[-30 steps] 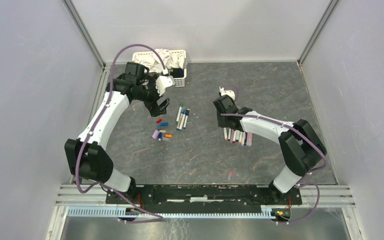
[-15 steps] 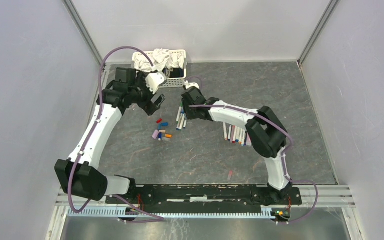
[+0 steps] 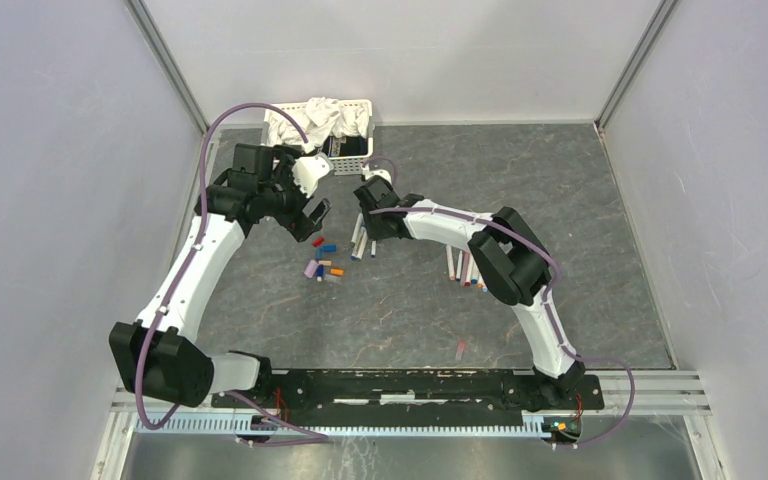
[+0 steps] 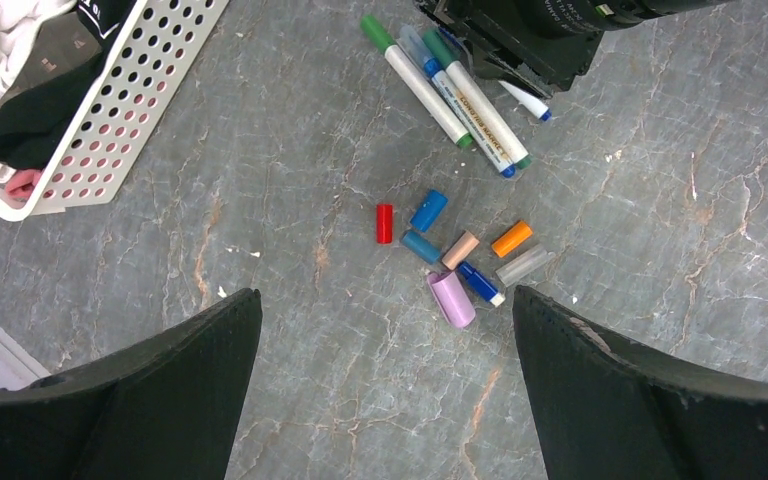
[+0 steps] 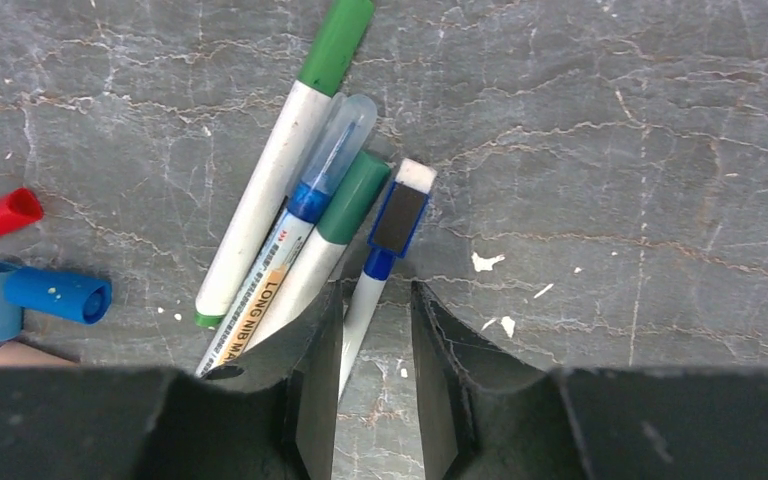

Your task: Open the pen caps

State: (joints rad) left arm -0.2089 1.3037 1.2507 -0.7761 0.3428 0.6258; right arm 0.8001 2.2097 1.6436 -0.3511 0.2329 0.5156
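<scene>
The right gripper [image 3: 365, 205] has swung across the worktop [image 3: 560, 200]. A second ago it hung right of the middle, beyond the row of pens [image 3: 465, 268] on the right. Now it sits left of centre, down over the group of four pens [image 3: 360, 243] in front of the basket [image 3: 345, 105]. Its fingers have come to stand either side of a slim blue-capped pen [image 5: 397, 218], with a gap showing beside the barrel. The right arm's elbow [image 3: 505, 260] has followed and now covers part of the right-hand row. The left gripper [image 3: 308, 218] has drawn back a little toward the left edge, still covering the left part of the basket's front.
</scene>
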